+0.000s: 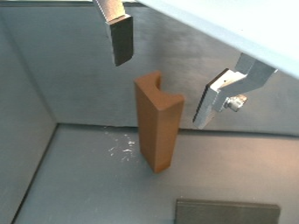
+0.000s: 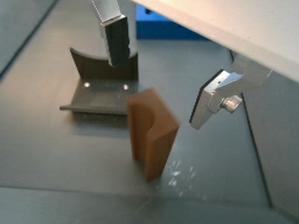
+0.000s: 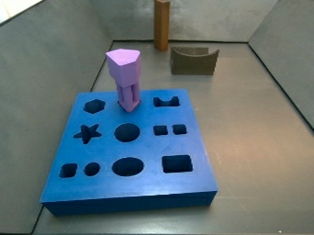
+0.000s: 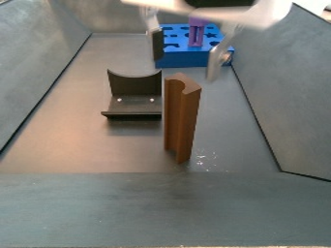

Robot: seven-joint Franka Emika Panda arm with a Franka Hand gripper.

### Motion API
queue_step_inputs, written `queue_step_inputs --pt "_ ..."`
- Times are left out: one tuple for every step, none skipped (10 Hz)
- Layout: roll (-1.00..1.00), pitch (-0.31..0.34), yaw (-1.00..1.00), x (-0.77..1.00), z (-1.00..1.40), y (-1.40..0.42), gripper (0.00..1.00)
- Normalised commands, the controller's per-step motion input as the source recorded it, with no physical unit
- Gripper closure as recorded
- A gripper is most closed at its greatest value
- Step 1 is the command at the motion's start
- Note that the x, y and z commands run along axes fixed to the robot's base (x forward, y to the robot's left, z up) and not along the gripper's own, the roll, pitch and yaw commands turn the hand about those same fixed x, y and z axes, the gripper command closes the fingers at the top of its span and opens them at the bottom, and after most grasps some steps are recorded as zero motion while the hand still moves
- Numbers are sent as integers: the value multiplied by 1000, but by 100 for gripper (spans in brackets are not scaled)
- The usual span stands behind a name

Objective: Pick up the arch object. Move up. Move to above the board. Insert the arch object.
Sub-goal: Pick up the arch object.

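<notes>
The arch object (image 4: pixel 181 118) stands upright on the grey desk (image 4: pixel 77 126), a tall slim orange-brown column with a scooped groove running down its length. It is well apart from the board (image 3: pixel 123 147), near the far wall in a side view (image 3: pixel 161 25), with the dark fixture (image 4: pixel 132 97) just beside it but not touching. On the board a purple post (image 3: pixel 125 78) stands upright in one of the cut-outs; the arch-shaped hole (image 3: pixel 167 98) near it looks free.

The gripper (image 1: pixel 170 74) hangs above the column, spread wide and empty. In both wrist views its two silver fingers (image 1: pixel 121 35) flank the top of the piece with clear air on each side, and neither pad touches it. The pick-up therefore looks not yet done.

The piece seems rigid and wood-like, probably light, with flat smooth sides that give the pads good bearing. Being tall on a small foot, it would likely tip at a sideways nudge, so both fingers should meet it together. The sensible hold is on the two flat opposite faces a little below the top, high enough to leave the lower length free for the hole, yet not on the thin edges of the scoop, where the grip might slip or twist. A square hold matters, since the cut-out looks a close fit.
</notes>
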Motion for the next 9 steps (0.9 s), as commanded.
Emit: queue_step_inputs --pt "0 0 -1000 0 -806 0 0" --pt "0 0 -914 -6 -674 97 0" --pt "-69 44 -143 0 -194 211 0" --pt "0 -4 0 -31 -46 3 0" --pt "0 0 -89 -49 -209 86 0" --pt "0 0 -34 -80 0 0 0" --pt "-20 -7 -71 214 -340 0 0" --pt "0 0 -757 343 -391 3 0" --pt "0 0 -194 237 0 0 0"
